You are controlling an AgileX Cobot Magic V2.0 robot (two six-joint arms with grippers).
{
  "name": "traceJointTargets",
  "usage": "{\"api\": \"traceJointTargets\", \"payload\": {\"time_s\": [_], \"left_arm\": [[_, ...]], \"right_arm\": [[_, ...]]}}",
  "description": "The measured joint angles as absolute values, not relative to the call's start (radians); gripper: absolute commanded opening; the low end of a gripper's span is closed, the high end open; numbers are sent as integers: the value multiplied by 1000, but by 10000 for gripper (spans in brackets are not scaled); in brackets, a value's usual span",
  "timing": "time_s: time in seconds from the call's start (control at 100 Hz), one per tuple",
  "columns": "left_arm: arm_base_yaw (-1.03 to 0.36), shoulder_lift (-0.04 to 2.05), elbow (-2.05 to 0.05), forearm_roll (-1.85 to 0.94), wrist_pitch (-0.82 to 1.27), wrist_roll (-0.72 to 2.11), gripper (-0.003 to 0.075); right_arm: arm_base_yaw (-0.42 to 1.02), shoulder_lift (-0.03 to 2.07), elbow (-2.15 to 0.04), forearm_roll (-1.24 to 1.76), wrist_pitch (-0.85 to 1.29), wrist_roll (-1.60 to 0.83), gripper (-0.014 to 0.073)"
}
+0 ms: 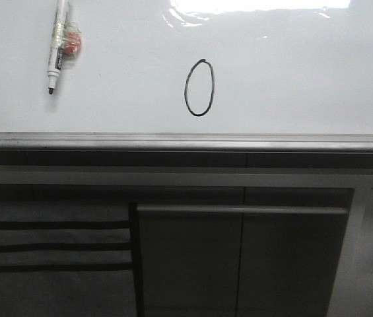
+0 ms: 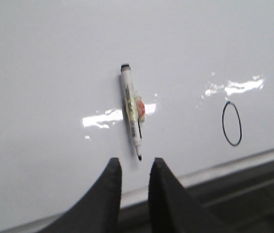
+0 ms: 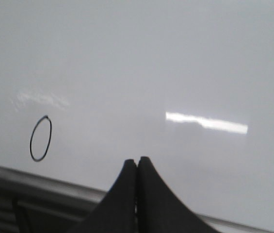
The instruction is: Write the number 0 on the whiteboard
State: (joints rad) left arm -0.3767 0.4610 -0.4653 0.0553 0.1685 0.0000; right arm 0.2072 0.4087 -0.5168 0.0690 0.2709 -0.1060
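Note:
A black hand-drawn number 0 (image 1: 200, 88) stands upright on the glossy whiteboard (image 1: 292, 72); it also shows in the left wrist view (image 2: 232, 124) and the right wrist view (image 3: 40, 138). A white marker (image 1: 57, 46) with its black tip uncapped lies on the board at the far left, an orange-red lump stuck to its side. In the left wrist view the marker (image 2: 131, 116) lies just beyond my left gripper (image 2: 134, 162), which is open and empty. My right gripper (image 3: 137, 161) is shut and empty over bare board right of the 0. Neither gripper shows in the front view.
The whiteboard's grey metal frame edge (image 1: 186, 140) runs along its near side. Below it are dark grey cabinet panels (image 1: 239, 257) with slats at the left. Bright glare patches lie on the board.

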Motion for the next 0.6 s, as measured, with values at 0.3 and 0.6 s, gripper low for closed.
{"api": "traceJointTargets", "payload": {"time_s": [0.3,0.6], "left_arm": [[-377,451,-265,0,-166,0,-20],[-337,419,-179,0,-172,33,-20]], "right_arm": [[207,406,-278,75,8,-102,-73],[207,406,-170,75,0,-98,-73]]}}
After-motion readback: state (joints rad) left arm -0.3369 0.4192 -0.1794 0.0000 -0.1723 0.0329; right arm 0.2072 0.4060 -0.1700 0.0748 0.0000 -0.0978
